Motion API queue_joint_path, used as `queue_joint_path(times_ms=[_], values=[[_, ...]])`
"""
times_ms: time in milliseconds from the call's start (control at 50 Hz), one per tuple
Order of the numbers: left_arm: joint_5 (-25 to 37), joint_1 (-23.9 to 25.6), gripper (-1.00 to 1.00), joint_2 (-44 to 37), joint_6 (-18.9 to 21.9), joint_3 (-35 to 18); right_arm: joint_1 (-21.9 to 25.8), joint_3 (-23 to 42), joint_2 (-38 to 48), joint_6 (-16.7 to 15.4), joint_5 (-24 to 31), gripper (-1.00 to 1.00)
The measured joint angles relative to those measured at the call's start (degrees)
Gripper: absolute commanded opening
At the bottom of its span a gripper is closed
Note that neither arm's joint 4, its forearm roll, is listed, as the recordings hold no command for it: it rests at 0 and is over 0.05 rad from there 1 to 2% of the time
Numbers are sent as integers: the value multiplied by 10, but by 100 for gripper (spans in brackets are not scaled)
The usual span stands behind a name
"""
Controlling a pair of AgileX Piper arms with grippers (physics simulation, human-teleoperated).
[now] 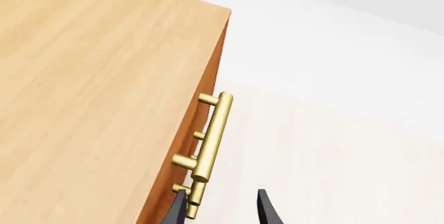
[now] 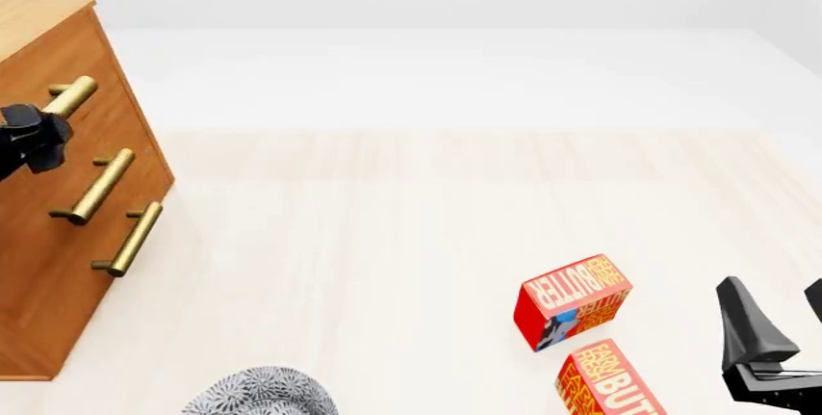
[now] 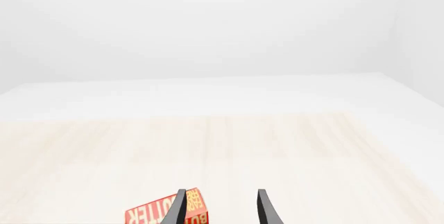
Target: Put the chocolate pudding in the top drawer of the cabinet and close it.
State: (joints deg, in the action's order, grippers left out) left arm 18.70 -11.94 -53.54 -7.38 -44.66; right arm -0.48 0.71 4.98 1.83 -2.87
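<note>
Drawers on the orange-brown wooden cabinet [image 2: 58, 194] at the bench's left edge all look shut; my left jaws [image 1: 220, 206] gape empty by its brass handle [image 1: 210, 141]; right jaws [image 3: 220, 207] idle, open; pudding box unseen.

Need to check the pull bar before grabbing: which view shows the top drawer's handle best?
The left wrist view: the top handle fills it close up beside the left pincer. The front view shows it small at; the right wrist view misses it.

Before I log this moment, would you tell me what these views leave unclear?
- Chocolate pudding: in no view.
- Left gripper: front view's left edge crops it; contact with the top drawer handle unclear.
- Patterned grey object: bottom edge crops it.
- Right gripper: only fingertips show.
</note>
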Motion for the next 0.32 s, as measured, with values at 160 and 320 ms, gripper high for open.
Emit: queue_joint_path(times_ms=[160,320], values=[[62,9,100,52,-1,-49,0,0,0,0,0,100],[116,13,100,91,10,-103,0,0,0,0,0,100]])
